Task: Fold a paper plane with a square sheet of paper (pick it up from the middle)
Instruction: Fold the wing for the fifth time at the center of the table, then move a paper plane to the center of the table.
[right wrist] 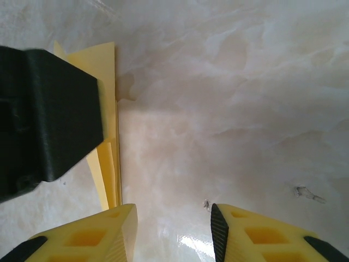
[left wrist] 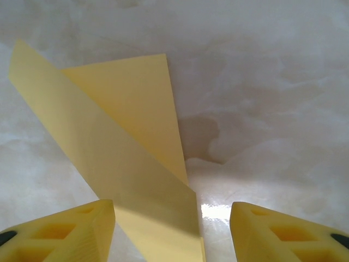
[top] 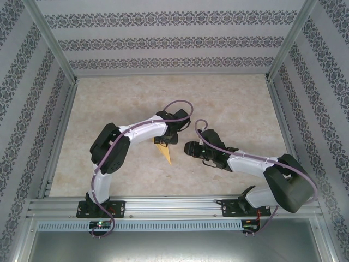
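The yellow paper (top: 167, 155) lies on the table folded into a narrow pointed dart, its tip toward the arm bases: the paper plane. In the left wrist view the plane (left wrist: 125, 142) runs away from the camera, with one long flap raised off the table. My left gripper (left wrist: 172, 210) is open, its yellow fingers (left wrist: 71, 229) wide apart on either side of the plane's near end without pinching it. My right gripper (right wrist: 173, 213) is open over bare table just right of the plane (right wrist: 106, 98). From above, the left gripper (top: 165, 141) and right gripper (top: 187, 148) sit close together.
The beige marble-look table (top: 229, 109) is enclosed by patterned walls and an aluminium frame (top: 60, 131). The left gripper's black body (right wrist: 49, 114) stands close to the left of the right fingers. A small dark speck (right wrist: 207, 204) marks the table.
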Robot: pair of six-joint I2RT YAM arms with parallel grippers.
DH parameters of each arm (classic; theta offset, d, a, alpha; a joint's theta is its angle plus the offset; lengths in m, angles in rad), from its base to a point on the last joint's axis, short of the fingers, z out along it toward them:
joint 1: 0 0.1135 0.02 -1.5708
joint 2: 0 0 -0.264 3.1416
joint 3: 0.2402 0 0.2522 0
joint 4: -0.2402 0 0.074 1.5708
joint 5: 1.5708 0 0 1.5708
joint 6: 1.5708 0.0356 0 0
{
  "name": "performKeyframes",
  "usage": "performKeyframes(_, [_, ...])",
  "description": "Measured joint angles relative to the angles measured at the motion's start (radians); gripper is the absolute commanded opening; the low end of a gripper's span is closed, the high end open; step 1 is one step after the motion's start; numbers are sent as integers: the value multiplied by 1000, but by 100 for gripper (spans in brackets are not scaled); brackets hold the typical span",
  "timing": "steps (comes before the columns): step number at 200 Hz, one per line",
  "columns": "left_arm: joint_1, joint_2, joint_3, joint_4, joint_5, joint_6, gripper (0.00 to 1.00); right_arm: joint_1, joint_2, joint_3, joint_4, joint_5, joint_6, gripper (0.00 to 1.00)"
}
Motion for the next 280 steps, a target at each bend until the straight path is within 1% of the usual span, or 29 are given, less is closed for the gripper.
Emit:
performKeyframes(35, [-2, 21, 3, -18, -6, -5, 54, 0, -3, 0, 0, 3, 0, 42])
performKeyframes(59, [-2, 21, 3, -28, -18, -11, 49, 0, -6, -2, 0, 7, 3, 42])
performKeyframes(98, [-2, 18, -1, -32, -31, -22, 38, 0, -8, -3, 0, 10, 4, 42])
performKeyframes(115, [-2, 2, -18, -30, -37, -27, 34, 0, -8, -3, 0, 9, 4, 44])
performKeyframes(142, [-2, -64, -86, -8, -42, -35, 25, 0, 4, -2, 14, -3, 7, 44])
performKeyframes(156, [-2, -109, -124, 6, -44, -40, 19, 0, 29, 2, 26, -26, 8, 44])
performKeyframes(169, [-2, -147, -158, 25, -47, -43, 15, 0, 64, 10, 47, -55, 9, 44])
performKeyframes(184, [-2, -187, -201, 55, -47, -48, 5, 0, 109, 24, 74, -96, 13, 44])
performKeyframes(189, [-2, -197, -214, 62, -48, -49, 3, 1, 123, 31, 82, -107, 14, 44])
performKeyframes(221, [0, -218, -272, 107, -47, -49, 0, 20, 216, 109, 108, -178, 13, 44])
performKeyframes(248, [6, -227, -312, 142, -40, -53, 0, 41, 302, 184, 137, -230, 13, 45])
performKeyframes(280, [36, -304, -419, 224, -1, -56, 0, 54, 380, 232, 157, -268, 13, 45])
